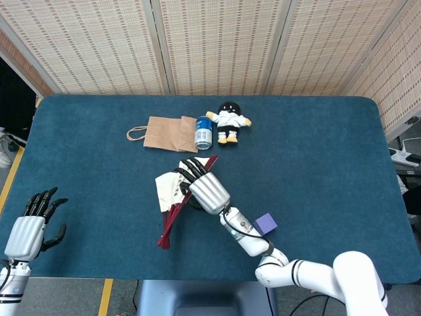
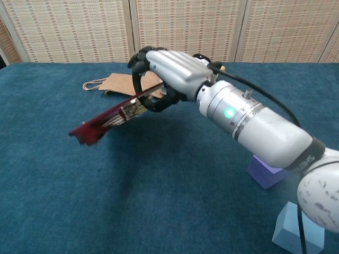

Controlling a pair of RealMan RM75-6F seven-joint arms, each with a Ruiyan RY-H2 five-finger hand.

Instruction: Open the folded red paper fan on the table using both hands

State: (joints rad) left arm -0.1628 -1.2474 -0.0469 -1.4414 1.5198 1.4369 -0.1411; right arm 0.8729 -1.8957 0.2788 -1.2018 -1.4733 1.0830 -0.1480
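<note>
Blue table [image 1: 316, 151]; right hand [image 2: 169, 71] grips raised fan [image 2: 108, 119].

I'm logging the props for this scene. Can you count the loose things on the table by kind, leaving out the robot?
Fan: 1
Paper bag: 1
Can: 1
Stuffed toy: 1
Purple block: 1
Light blue block: 1
Total: 6
</note>
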